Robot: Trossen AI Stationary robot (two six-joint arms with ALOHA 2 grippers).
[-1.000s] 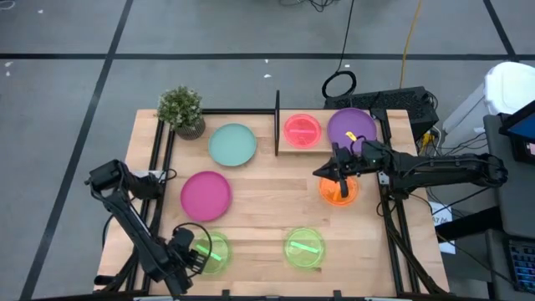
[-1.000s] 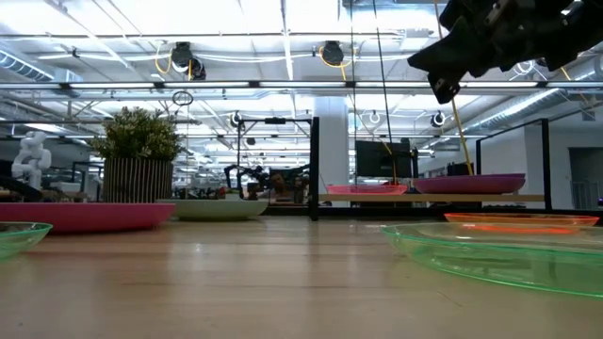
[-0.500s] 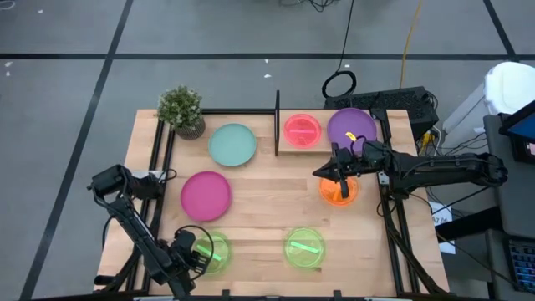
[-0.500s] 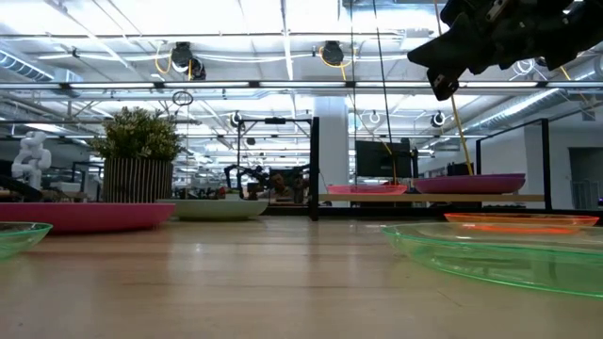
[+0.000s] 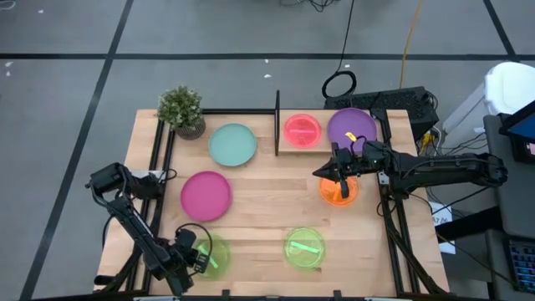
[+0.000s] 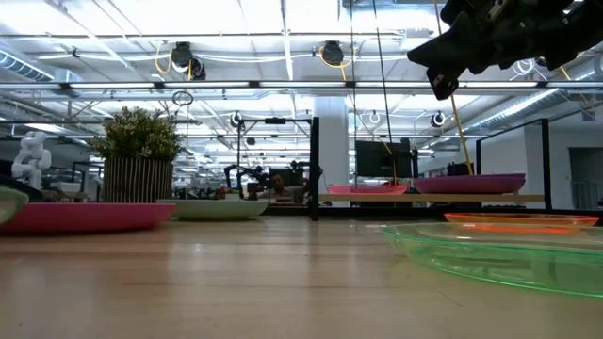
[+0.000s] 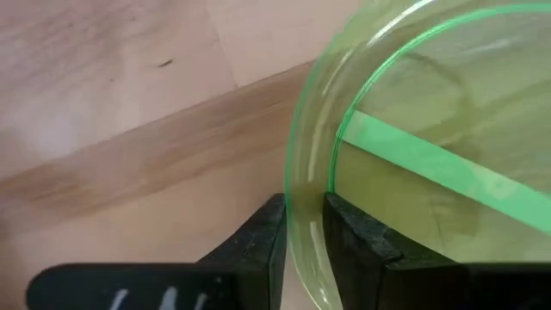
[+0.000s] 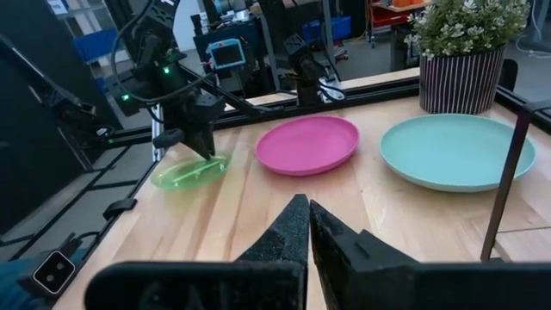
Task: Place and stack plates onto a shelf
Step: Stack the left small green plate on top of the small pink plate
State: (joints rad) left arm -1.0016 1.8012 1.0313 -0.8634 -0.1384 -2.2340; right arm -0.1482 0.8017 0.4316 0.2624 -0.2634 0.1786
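My left gripper (image 5: 191, 255) is at the near left corner, closing on a translucent green plate (image 5: 213, 253). My right gripper (image 5: 319, 173) hangs shut in the air, high above the table in the low view (image 6: 443, 89), over the far edge of the orange plate (image 5: 341, 192). The shelf (image 5: 322, 149) bears a pink plate (image 5: 302, 130) and a purple plate (image 5: 351, 127) beside its black panel (image 5: 277, 124). The teal plate (image 5: 232, 144), the magenta plate (image 5: 206, 195) and a second green plate (image 5: 304, 248) lie flat on the table. My left gripper is closing on the green plate's rim (image 7: 301, 185) on its left side, one finger (image 7: 269, 228) outside the rim and one finger (image 7: 349, 228) inside. The fingers come from above, slanting in from the table's left. The plate's right side is raised.
A potted plant (image 5: 182, 110) stands at the far left corner beside the teal plate. Bare wood (image 5: 267, 209) lies between the magenta and orange plates. Cables and a black box (image 5: 401, 100) sit beyond the far right corner.
My left gripper has moved down a little and closed further on the green plate's left rim. In the low view the plate's right rim has risen from the tabletop.
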